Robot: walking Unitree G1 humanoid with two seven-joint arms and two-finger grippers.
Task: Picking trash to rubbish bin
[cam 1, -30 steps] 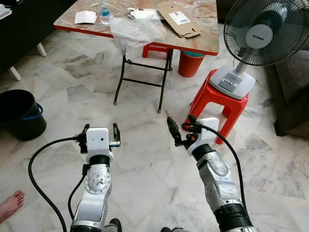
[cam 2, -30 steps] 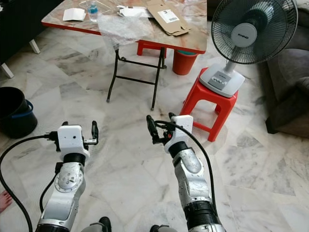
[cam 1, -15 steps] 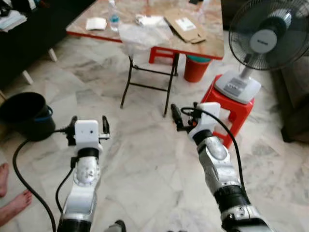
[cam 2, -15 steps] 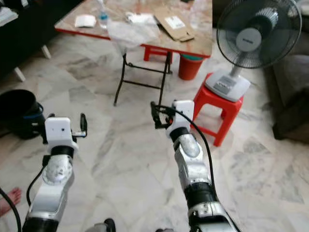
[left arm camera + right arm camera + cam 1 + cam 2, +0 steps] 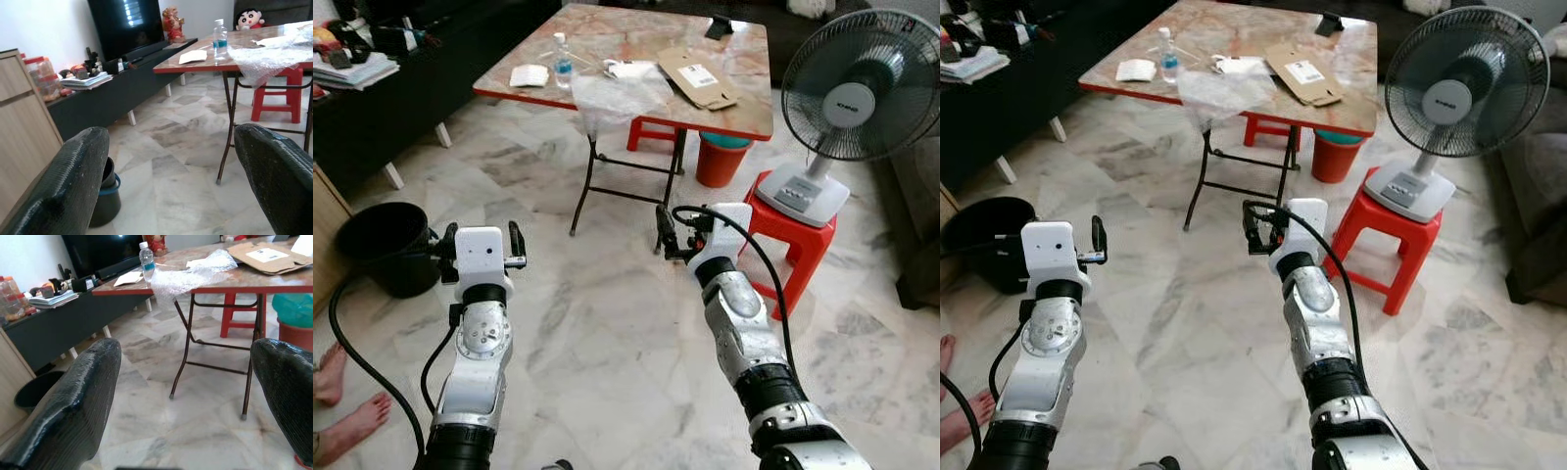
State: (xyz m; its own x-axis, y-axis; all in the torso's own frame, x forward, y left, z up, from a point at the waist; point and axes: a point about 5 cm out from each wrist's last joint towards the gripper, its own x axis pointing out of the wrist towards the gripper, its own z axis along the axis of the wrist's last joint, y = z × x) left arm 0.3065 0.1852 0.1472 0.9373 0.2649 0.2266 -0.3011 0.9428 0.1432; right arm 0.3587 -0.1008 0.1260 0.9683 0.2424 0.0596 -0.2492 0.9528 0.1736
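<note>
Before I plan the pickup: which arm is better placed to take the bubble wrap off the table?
Probably the right. The right gripper, open and empty, is nearer the bubble wrap hanging over the table edge. The left gripper, also open, sits nearer the black bin.

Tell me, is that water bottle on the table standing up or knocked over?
Upright. The bottle stands on its base near the table's left edge, cap on top, beside a folded white paper.

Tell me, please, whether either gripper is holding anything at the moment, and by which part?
Nothing is held: the left gripper and right gripper are both open and empty.
</note>
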